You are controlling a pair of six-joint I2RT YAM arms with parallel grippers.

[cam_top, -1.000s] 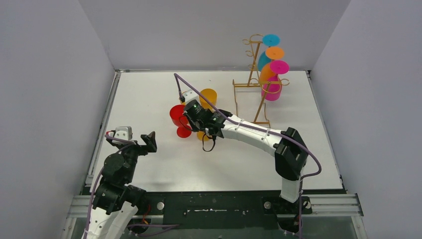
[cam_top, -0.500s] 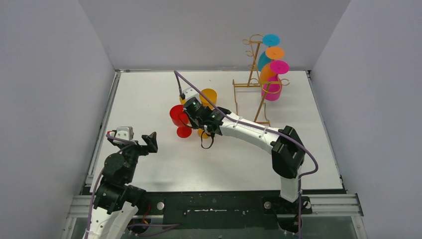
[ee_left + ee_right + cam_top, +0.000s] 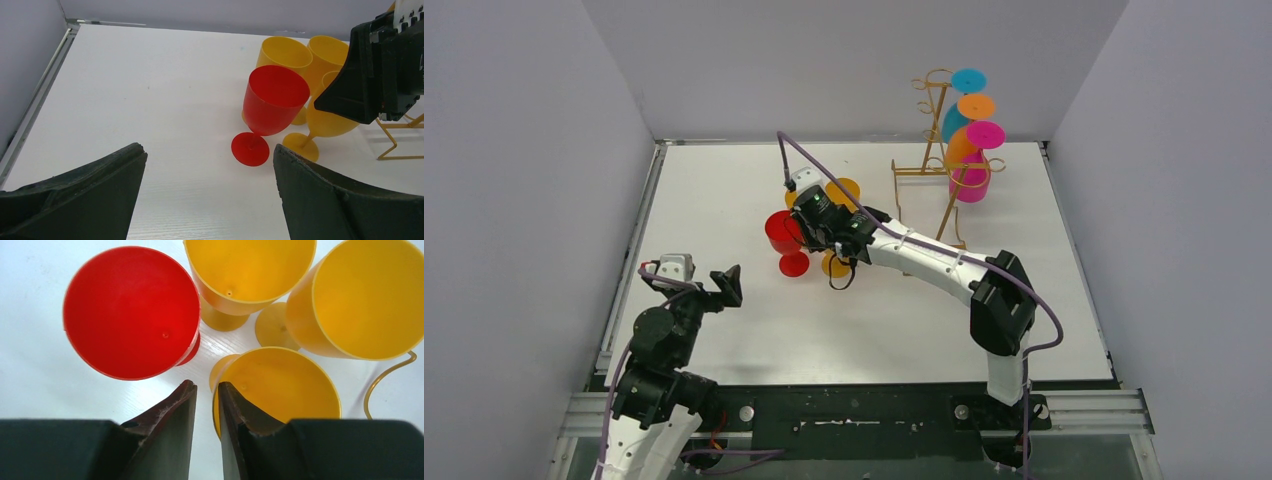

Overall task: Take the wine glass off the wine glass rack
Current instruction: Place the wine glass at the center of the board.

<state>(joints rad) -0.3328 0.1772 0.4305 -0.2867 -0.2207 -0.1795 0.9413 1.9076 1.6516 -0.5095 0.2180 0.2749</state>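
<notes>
Four glasses (image 3: 781, 232) stand below the right gripper (image 3: 206, 385), its near-shut jaws astride the rim of a yellow glass (image 3: 280, 390) (gripping or not, I cannot tell), three more hang on the rack (image 3: 921, 171) well off to its right; left gripper (image 3: 209, 150) gapes empty

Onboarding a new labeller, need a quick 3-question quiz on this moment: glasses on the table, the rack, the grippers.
1. How many yellow plastic wine glasses stand on the white table?
2. True or false: no glasses hang on the tall gold wire wine glass rack.
3. Which arm's gripper hangs right above the glasses standing on the table? A left, B right, C neither.

Key
1. Three.
2. False.
3. B, the right gripper.
</notes>
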